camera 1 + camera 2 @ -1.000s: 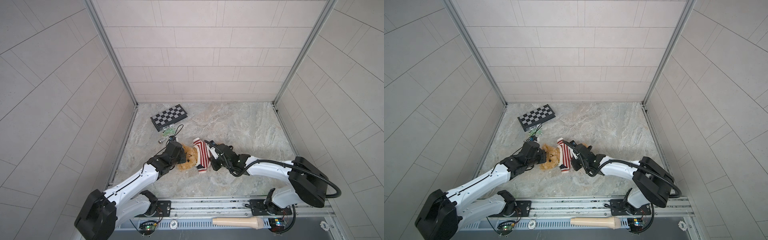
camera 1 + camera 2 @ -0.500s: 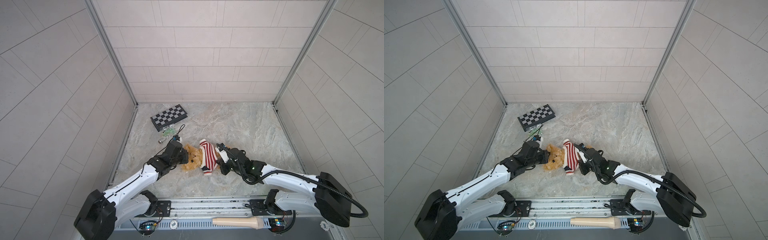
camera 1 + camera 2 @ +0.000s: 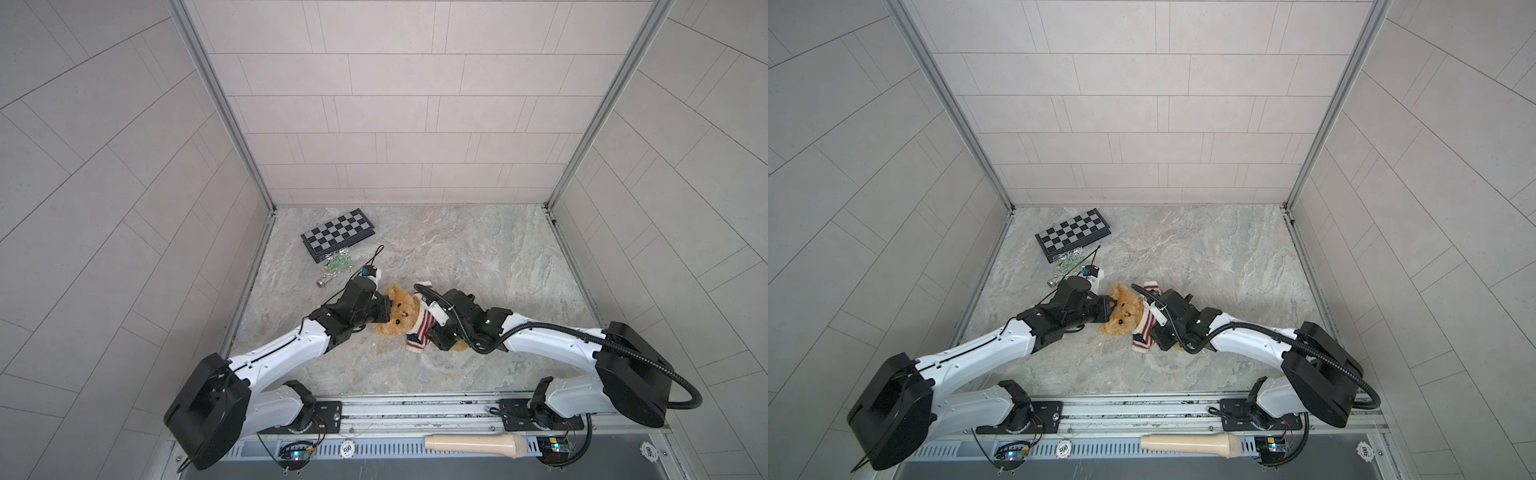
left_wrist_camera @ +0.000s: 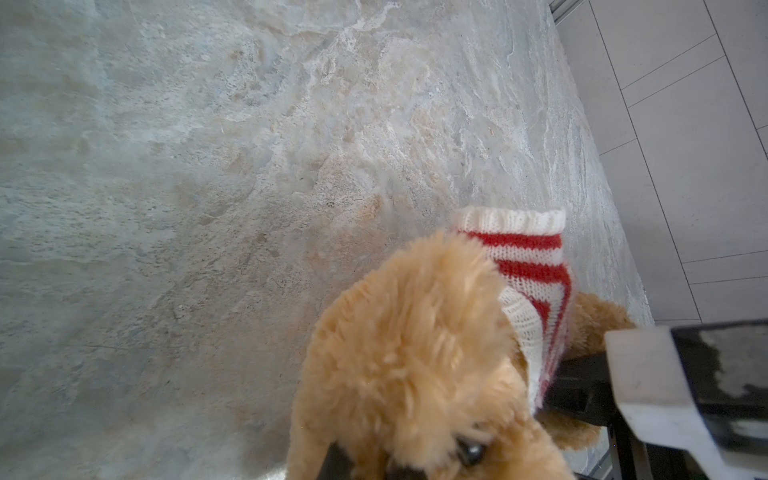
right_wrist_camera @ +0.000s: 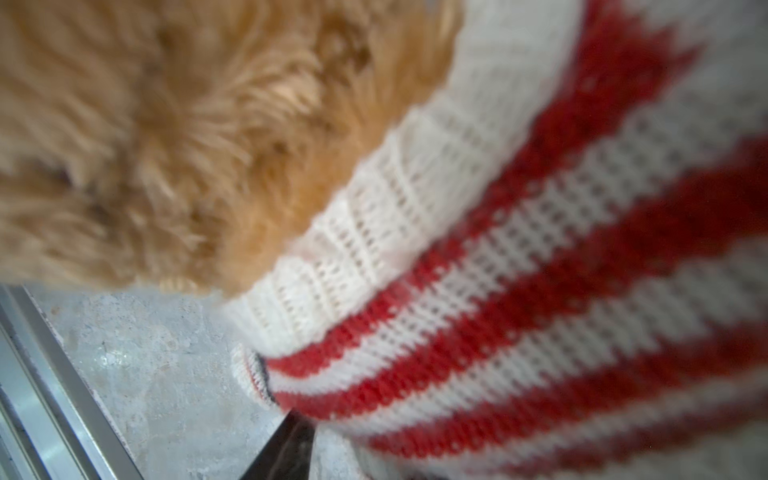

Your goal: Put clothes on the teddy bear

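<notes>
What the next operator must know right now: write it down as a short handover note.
Left gripper: shut on the teddy bear, pinching fur at its head.
Right gripper: against the sweater at the bear's body; open or shut, cannot tell.
Bear lies on the table, near its front middle.
Done: sweater collar is round the neck.
Left: no paw shows at the cuffs; check the sleeves, then pull the hem down.
</notes>
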Tool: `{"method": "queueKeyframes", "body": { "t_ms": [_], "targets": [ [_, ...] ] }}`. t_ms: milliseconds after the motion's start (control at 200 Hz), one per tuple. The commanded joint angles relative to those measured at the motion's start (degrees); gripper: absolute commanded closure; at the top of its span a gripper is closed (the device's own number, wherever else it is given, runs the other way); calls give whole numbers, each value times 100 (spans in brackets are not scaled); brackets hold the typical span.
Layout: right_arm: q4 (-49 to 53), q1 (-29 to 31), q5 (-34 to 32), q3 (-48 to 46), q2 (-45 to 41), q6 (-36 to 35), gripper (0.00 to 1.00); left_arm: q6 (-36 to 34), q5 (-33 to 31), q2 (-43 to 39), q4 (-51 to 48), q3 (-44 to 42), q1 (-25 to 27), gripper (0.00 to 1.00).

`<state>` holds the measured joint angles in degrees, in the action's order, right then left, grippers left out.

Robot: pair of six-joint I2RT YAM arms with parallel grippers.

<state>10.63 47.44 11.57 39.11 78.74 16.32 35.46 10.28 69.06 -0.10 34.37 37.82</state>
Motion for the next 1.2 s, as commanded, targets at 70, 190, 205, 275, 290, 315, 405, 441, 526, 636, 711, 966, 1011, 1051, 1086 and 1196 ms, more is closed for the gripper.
{"method": "queueKeyframes", "body": {
  "t_ms": [70,190,205,275,290,315,405,441,526,636,711,966,1011,1051,1086,1196],
  "targets": [
    [252,-46,-301,-49,46,109,46,-166,80,363,-80,388,63,100],
    [360,-131,-581,-173,-41,268,46,-219,81,589,-129,597,-41,100],
    [360,-144,-601,-198,-77,282,46,-229,106,633,-131,627,-58,100],
    [360,-215,-715,-325,-208,377,42,-259,168,780,-122,730,-117,100],
    [360,-229,-740,-329,-234,400,41,-273,171,803,-122,751,-124,100],
    [360,-251,-780,-331,-297,448,39,-297,184,849,-130,790,-126,100],
    [313,-287,-854,-585,-442,517,38,-369,233,996,-174,925,-117,100],
    [291,-296,-875,-605,-459,514,38,-381,245,1030,-170,955,-117,100],
    [260,-340,-886,-598,-419,496,43,-382,312,1078,-116,1013,-109,100],
    [212,-417,-831,-521,-231,483,46,-497,378,1123,-176,1181,2,100],
    [148,-484,-699,-471,-104,480,50,-545,381,1133,-215,1286,88,100],
    [139,-508,-182,-405,-451,486,91,-225,361,966,-72,1224,46,60],
    [149,-508,-103,-404,-626,535,94,-206,345,856,-76,1189,24,52],
    [142,-508,-55,-413,-772,585,96,-193,306,719,-138,1158,-1,47],
    [128,-516,-23,-424,-901,626,98,-198,250,567,-195,1120,-19,43],
    [-156,-541,136,-561,-1235,867,100,-218,92,-84,-447,947,-80,36]
  ]
}}
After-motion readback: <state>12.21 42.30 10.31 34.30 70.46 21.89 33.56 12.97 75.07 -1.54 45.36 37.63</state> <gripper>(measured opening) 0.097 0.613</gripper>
